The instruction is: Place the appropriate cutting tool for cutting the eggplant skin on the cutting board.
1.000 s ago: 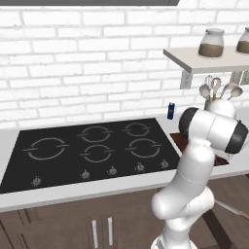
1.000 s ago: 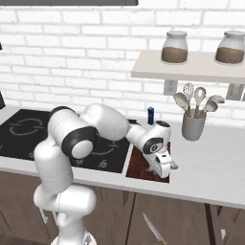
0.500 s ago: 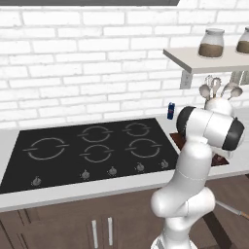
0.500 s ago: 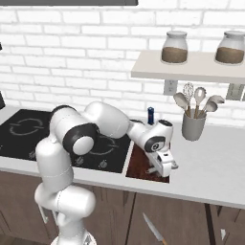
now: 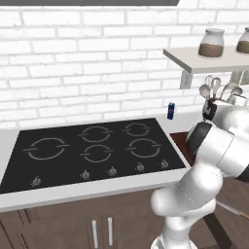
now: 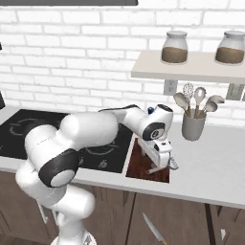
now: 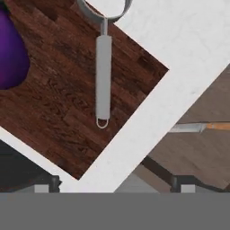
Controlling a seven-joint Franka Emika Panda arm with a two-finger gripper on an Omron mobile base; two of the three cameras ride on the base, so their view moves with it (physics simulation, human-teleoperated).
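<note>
The counter (image 6: 210, 162) runs pale and wide under the white brick wall (image 5: 73, 58), and the black cooktop (image 5: 92, 146) takes up most of its left stretch. Up on the right there's a shelf (image 6: 191, 69) with two jars (image 6: 174, 47) of brown stuff, and below it a grey utensil pot (image 6: 193, 125) stuffed with spoons and a whisk.

Now the cutting board (image 6: 148, 162) — dark reddish wood, sitting right beside the cooktop's right edge, close to the counter's front lip. The arm is curled low over it, and the gripper (image 6: 163, 155) hangs just above the board's right side.

From the hand view, the board (image 7: 58, 99) lies on a diagonal. The eggplant (image 7: 11, 51) sits on it at the left edge, glossy purple, partly cut off by the frame. Lying flat on the board beside it, well clear of the eggplant, is a grey metal peeler (image 7: 103, 76), handle on the wood and its looped head reaching over the board's edge onto the counter. The two dark fingertips (image 7: 51, 182) stand wide apart at the bottom, nothing between them — the pincer is spread and holds nothing.

Down below the counter, a knife (image 7: 197, 127) with an orange handle lies in an open drawer; the right base view catches it too (image 6: 154, 228). A small blue bottle (image 5: 170, 111) stands by the wall behind the cutting board.
</note>
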